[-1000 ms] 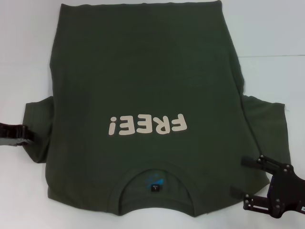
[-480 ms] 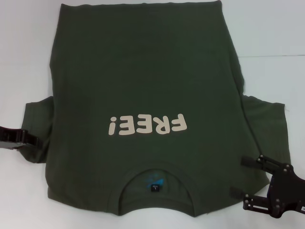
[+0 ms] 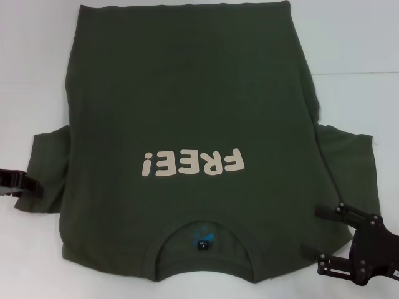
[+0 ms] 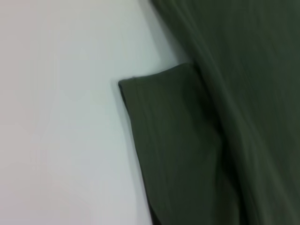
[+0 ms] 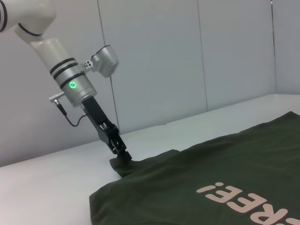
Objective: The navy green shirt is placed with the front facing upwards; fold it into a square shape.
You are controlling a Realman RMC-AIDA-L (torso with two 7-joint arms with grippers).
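Note:
The navy green shirt point(image 3: 187, 93) lies spread front up on the white table, collar point(image 3: 202, 240) nearest me, with the cream "FREE!" lettering point(image 3: 190, 163) across the chest. My left gripper point(image 3: 31, 185) sits at the outer edge of the left sleeve point(image 3: 47, 168), part open. In the right wrist view the left gripper point(image 5: 123, 157) is part open at the sleeve corner just above the table. The left wrist view shows that sleeve point(image 4: 178, 140) and the shirt's body beside it. My right gripper point(image 3: 320, 240) stands open by the shirt's near right shoulder, beside the right sleeve point(image 3: 352, 168).
The white table point(image 3: 361, 62) surrounds the shirt on the left, right and far sides. A pale wall point(image 5: 187, 56) rises behind the table in the right wrist view. The shirt's hem point(image 3: 187, 7) lies at the far edge of the view.
My left gripper has slid toward me along the left sleeve's edge, and the sleeve's near corner has been drawn outward. The right gripper has barely moved.

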